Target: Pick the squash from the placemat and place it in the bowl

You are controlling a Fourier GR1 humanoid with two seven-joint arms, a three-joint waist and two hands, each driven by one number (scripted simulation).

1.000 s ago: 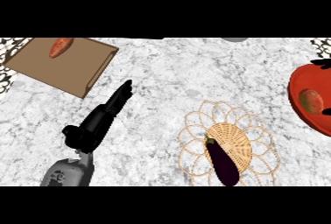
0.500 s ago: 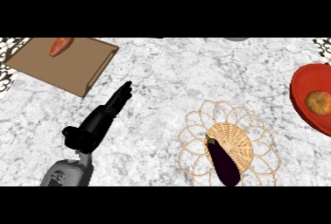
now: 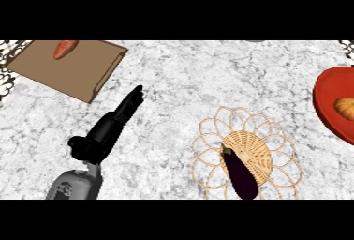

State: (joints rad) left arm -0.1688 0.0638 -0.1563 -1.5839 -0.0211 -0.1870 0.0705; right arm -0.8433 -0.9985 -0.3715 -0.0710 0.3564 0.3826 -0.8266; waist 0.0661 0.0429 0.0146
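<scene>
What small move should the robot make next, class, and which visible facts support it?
Probably nothing more than keeping the left hand resting open. An orange squash already lies in the red bowl at the right edge, so the task looks done. The woven placemat holds only a dark eggplant. The right hand is out of view.

Open stretch of grey marbled surface between brown wooden cutting board at upper left, round woven wicker placemat at lower centre-right, and red bowl at right edge. Left hand between board and placemat.
</scene>
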